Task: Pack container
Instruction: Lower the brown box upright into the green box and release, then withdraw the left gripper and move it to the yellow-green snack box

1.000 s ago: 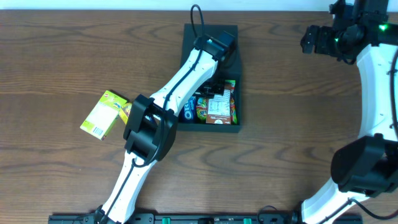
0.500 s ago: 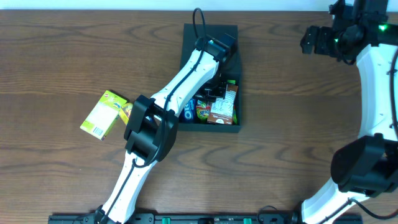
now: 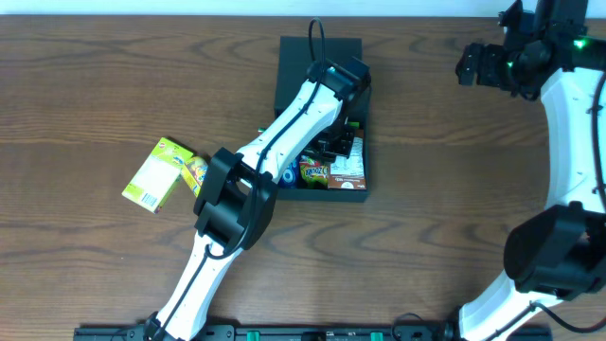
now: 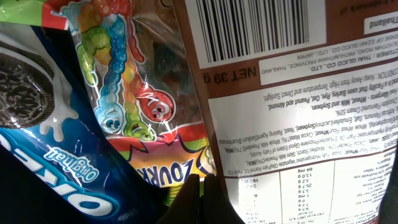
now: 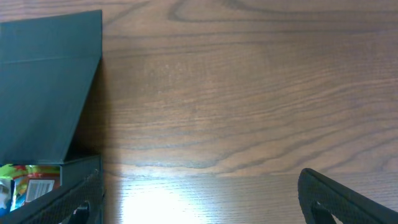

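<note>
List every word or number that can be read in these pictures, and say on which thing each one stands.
"OREO", "Original": blue cookie pack, seen upside down.
"ZOUR": gummy worm bag, word cut off.
"NET 39 g": brown pack, upside down; its fine print is mostly too small.
Yellow-green pack on the table: print too small to read.

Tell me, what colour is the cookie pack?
The cookie pack is blue; left wrist view.
</note>
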`<state>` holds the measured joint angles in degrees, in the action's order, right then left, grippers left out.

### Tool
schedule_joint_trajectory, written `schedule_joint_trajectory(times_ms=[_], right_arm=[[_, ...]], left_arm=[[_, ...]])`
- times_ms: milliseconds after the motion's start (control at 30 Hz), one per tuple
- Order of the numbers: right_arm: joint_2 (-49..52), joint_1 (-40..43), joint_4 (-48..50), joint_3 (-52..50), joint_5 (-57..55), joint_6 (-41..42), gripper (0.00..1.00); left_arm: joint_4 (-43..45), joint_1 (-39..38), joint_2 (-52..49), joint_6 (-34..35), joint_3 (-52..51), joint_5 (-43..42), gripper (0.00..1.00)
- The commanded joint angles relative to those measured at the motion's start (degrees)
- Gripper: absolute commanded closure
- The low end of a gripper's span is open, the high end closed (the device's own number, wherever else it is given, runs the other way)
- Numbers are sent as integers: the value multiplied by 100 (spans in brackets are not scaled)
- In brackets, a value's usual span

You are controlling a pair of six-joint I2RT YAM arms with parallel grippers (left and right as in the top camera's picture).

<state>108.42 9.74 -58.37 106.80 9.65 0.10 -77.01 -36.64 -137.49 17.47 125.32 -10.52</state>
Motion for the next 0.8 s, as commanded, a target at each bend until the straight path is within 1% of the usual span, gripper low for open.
schedule_joint_trajectory(times_ms=[0,133,200,300,433,600,667,767], right_arm=[[44,31,26,-37,138,-103,1],[44,31,28,-37,133,-105,1],[44,33,31,-37,133,-105,1],[44,31,31,-37,136,-105,1],[44,31,26,-37,133,-105,1],[44,31,31,-37,136,-105,1],[44,31,42,-37,136,-105,1],[44,31,61,-37,136,-103,1]], left_arm=[[-28,-15,90,-125,-39,-61,94],[-96,24,114,-120,28,409,94],[-116,76,175,-122,157,498,94],[-59,160,339,-232,610,501,94],[-256,245,354,-291,1178,946,94],[-461,750,621,-321,1641,909,94],[-476,975,826,-501,1648,909,94],[-660,1309,1134,-761,1648,1167,94]])
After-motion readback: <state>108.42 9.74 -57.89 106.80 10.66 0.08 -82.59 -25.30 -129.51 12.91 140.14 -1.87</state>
